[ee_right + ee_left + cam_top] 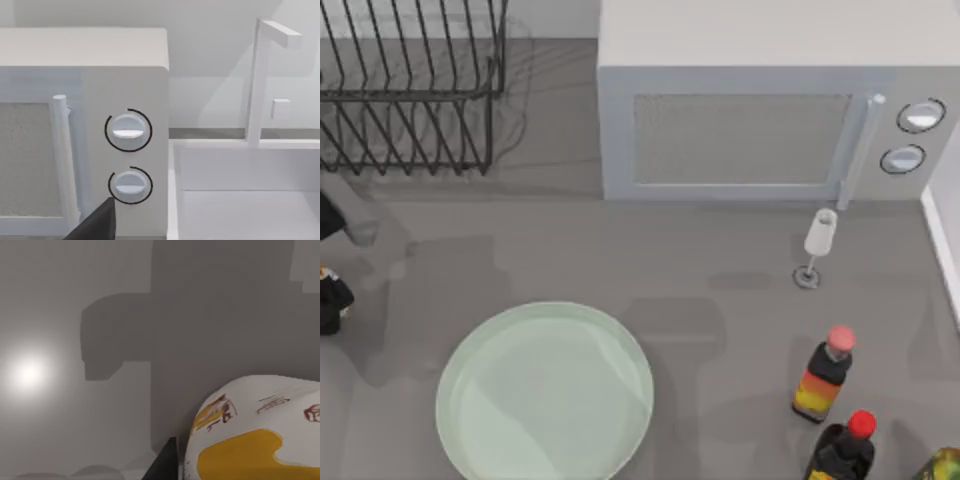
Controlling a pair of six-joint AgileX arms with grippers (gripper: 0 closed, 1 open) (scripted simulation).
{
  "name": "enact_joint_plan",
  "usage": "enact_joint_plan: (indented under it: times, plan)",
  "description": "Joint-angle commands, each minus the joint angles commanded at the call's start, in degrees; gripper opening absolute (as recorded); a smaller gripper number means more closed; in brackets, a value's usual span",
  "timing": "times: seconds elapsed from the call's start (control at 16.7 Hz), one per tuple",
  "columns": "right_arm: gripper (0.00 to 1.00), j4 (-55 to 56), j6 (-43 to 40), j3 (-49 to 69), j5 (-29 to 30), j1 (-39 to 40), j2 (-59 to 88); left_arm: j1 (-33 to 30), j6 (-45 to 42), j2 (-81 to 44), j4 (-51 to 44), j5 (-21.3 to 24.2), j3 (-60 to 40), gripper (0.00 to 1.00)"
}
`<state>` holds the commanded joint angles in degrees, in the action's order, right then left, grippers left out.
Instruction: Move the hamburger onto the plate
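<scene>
Close under our left wrist camera sits the hamburger [260,435], apparently between our left jaws, though we cannot tell their grip; the plate [545,392] lies beyond, rightward.

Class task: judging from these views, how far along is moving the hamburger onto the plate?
Done: nothing yet; the mint-green plate holds nothing. In hand: the left wrist view shows the hamburger, white-wrapped with yellow markings, right beside a dark fingertip. Left: carrying it to the plate and releasing.
</scene>
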<state>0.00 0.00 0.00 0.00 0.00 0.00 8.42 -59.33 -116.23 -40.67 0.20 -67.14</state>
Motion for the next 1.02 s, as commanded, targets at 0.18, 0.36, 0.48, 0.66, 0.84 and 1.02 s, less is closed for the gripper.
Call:
enact_joint_plan:
  times: [0.18, 0.36, 0.48, 0.66, 0.84, 1.02]
  plan:
    - [1.0, 0.0, 0.0, 0.0, 0.0, 0.0, 0.0, 0.0, 0.0, 0.0, 0.0, 0.0, 0.0, 0.0]
    - [1.0, 0.0, 0.0, 0.0, 0.0, 0.0, 0.0, -0.04, 0.96, 3.65, -4.55, 1.27, -1.75, 0.0]
    - [1.0, 0.0, 0.0, 0.0, 0.0, 0.0, 0.0, -0.08, 0.88, 4.7, -7.85, 1.31, -4.15, 0.0]
    - [1.0, 0.0, 0.0, 0.0, 0.0, 0.0, 0.0, -0.21, 0.83, 7.11, -16.31, 1.33, -8.93, 0.0]
    - [1.0, 0.0, 0.0, 0.0, 0.0, 0.0, 0.0, -0.23, 1.09, 9.87, -23.37, 1.24, -13.43, 0.0]
    - [1.0, 0.0, 0.0, 0.0, 0.0, 0.0, 0.0, -0.25, 1.23, 10.93, -25.14, 1.23, -14.84, 0.0]
